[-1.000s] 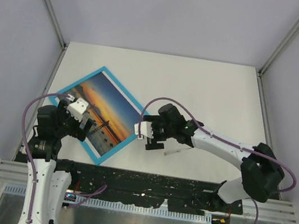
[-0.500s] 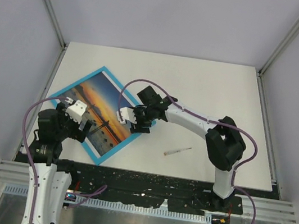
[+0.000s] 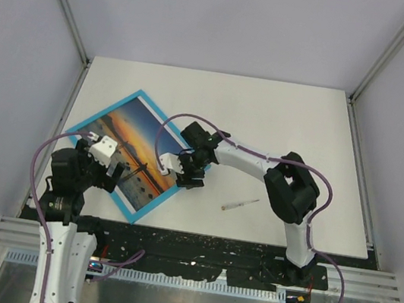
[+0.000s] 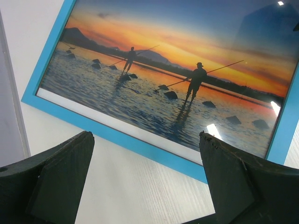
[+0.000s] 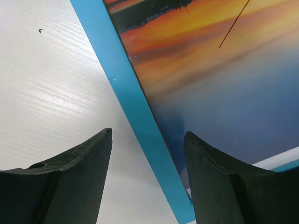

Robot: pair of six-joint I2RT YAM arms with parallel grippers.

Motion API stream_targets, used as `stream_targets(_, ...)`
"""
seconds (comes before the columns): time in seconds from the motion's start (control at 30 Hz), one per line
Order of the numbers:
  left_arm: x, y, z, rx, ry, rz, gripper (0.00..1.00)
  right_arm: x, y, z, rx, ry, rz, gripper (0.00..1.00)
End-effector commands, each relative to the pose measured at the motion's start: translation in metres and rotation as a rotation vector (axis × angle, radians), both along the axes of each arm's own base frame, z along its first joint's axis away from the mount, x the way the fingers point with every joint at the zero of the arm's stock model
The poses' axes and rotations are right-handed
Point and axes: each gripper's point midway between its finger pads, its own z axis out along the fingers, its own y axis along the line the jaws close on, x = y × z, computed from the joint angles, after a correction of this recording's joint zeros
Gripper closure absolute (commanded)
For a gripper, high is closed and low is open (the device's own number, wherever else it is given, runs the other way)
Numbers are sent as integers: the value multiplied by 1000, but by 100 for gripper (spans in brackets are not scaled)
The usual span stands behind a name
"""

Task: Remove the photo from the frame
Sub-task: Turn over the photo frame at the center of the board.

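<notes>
**Blue rail runs through the right jaws**

Blue is what sits in the right gripper's (image 5: 147, 134) gap. One short rail of the frame (image 5: 100, 46) passes between its two fingers and slants away ahead of them, close to a corner. These jaws are spread much wider than the rail and pinch nothing that I can see. The photo's (image 5: 210, 70) orange-and-blue sky lies just past the rail on one finger's side, with bare table (image 5: 42, 84) on the other.

From above, the frame lies flat and face up, turned like a diamond, with the print inside it. Its long axis runs across the right jaws' opening rather than along their reach.

The left gripper (image 4: 145, 137) is spread fully and holds nothing. The adjoining long rail, on the water side of the print, lies crosswise just ahead of its fingertips, and the photo is beyond that.

Both arms are at the frame, on adjoining sides. The right seems nearer to a grip, since its fingers already straddle a rail, while the left hangs just short of one. I judge the coming move depends on closing across that rail, or lifting it at that corner.

Count: one frame, one photo, two grippers, and one thin pale stick (image 3: 240, 204) well out behind the right jaws.
</notes>
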Motion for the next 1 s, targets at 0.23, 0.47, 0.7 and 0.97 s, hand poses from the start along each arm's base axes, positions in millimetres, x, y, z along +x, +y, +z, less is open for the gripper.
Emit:
stream_targets(0.23,4,-3,8,-8,-48,-10,0,9,16,-2,9,-20,2,36)
stream_targets(0.47,4,-2,8,-6,-51,-10,0,5,12,-8,-18,-5,19,54)
stream_targets(0.7,3,-4,7,-10,-49,-17,0,0,6,-12,-37,0,28,77)
stream_targets(0.97,-3,-27,11,-41,-46,-159,0,1,10,6,-1,2,2,87)
